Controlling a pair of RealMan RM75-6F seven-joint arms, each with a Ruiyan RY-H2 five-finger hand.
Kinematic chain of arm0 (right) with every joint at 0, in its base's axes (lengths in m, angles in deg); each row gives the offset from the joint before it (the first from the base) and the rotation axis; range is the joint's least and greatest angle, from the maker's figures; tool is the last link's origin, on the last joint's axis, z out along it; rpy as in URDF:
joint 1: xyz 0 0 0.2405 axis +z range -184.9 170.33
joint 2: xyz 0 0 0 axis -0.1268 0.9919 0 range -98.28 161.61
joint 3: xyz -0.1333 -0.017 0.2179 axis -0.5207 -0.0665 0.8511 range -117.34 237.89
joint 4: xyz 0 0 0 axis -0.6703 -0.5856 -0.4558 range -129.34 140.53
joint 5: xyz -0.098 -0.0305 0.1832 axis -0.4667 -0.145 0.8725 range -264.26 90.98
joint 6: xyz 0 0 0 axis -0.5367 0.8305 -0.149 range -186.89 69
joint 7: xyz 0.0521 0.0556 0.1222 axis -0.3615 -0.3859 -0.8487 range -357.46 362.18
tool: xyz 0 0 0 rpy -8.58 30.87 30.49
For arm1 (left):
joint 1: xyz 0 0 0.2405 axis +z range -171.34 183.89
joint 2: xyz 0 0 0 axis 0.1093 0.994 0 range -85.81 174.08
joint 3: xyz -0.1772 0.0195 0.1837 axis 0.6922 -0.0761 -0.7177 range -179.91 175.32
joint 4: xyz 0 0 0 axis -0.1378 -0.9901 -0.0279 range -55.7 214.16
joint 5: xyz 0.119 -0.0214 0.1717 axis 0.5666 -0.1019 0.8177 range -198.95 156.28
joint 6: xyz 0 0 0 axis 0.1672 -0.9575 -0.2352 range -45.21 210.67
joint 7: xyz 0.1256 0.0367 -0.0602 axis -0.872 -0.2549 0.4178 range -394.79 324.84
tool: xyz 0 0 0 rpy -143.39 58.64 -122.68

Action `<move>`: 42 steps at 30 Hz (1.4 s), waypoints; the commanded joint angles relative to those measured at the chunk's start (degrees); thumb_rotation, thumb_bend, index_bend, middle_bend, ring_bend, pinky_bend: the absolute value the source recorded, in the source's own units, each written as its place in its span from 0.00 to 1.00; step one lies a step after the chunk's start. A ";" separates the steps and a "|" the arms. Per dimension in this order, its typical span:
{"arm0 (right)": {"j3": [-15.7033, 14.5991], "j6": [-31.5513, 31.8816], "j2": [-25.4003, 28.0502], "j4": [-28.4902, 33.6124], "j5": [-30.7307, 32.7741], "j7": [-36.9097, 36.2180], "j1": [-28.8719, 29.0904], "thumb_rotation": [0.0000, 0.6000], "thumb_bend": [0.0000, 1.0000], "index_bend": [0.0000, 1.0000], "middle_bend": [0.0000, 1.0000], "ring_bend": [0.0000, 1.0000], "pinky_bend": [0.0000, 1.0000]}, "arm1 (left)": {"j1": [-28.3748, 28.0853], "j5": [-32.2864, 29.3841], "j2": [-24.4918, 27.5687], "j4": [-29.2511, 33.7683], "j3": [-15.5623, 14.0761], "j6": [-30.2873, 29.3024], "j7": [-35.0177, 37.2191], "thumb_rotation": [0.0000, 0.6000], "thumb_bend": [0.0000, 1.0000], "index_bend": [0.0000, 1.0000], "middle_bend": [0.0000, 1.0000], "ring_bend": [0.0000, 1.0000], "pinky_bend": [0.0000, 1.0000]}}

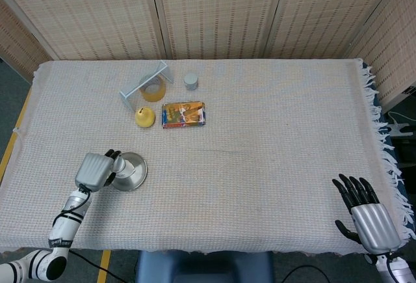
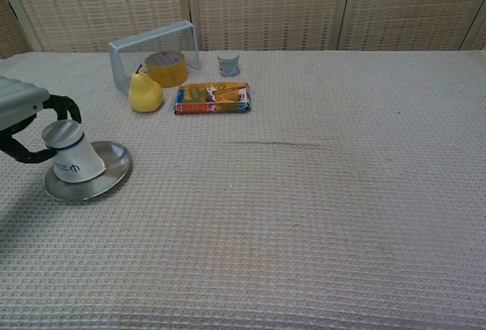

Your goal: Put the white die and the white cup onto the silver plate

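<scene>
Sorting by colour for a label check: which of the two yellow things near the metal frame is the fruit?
The yellow pear, standing in front of the metal frame; the other yellow thing is a flat tape roll lying inside the frame.
</scene>
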 commanded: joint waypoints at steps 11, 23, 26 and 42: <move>0.02 -0.21 0.02 -0.05 0.07 -0.17 0.12 1.00 0.13 0.00 0.00 0.00 0.00 | 0.07 -1.16 3.33 5.93 -0.18 4.41 6.35 1.00 0.44 0.58 0.81 0.80 0.98; -0.22 0.12 0.14 0.04 -0.43 -0.19 -0.07 1.00 0.13 0.00 0.00 0.00 0.00 | 1.47 2.27 2.44 2.97 0.58 -2.68 6.18 1.00 0.45 0.57 0.81 0.81 0.98; -0.19 0.19 0.18 0.06 -0.47 -0.40 -0.06 1.00 0.14 0.00 0.00 0.00 0.00 | 2.62 2.34 1.56 1.04 0.94 -5.80 4.83 1.00 0.45 0.56 0.81 0.81 0.98; -0.47 0.76 0.58 0.22 -1.19 -1.11 -0.33 1.00 0.14 0.00 0.00 0.00 0.00 | 6.27 -3.70 3.38 -3.07 0.66 -4.07 6.44 1.00 0.44 0.53 0.78 0.81 0.98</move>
